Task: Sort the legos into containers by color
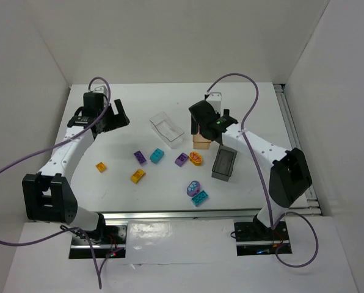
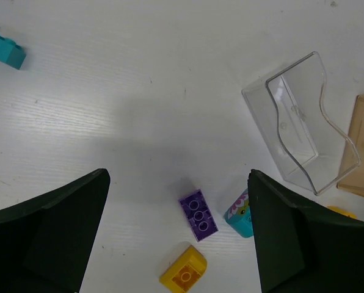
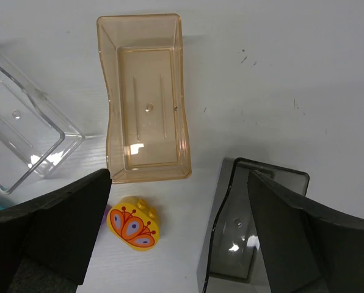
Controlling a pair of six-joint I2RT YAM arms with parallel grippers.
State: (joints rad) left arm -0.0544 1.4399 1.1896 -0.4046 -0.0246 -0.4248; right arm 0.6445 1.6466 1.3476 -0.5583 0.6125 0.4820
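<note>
Legos [image 1: 157, 156] in view all lie loose on the table [image 1: 121, 189], mostly at six o'clock from the clear bin [image 1: 166, 129]. It, the amber bin [image 3: 146, 101] and the grey bin [image 1: 225, 163] appear empty; sorting not begun. Left gripper [image 2: 178, 183] and right gripper [image 3: 179, 183]: jaws apart, nothing held.

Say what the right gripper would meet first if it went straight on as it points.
Most likely the near end of the amber bin, which lies between the right gripper's open fingers; the yellow butterfly brick sits just aside. Depth is unclear.
</note>
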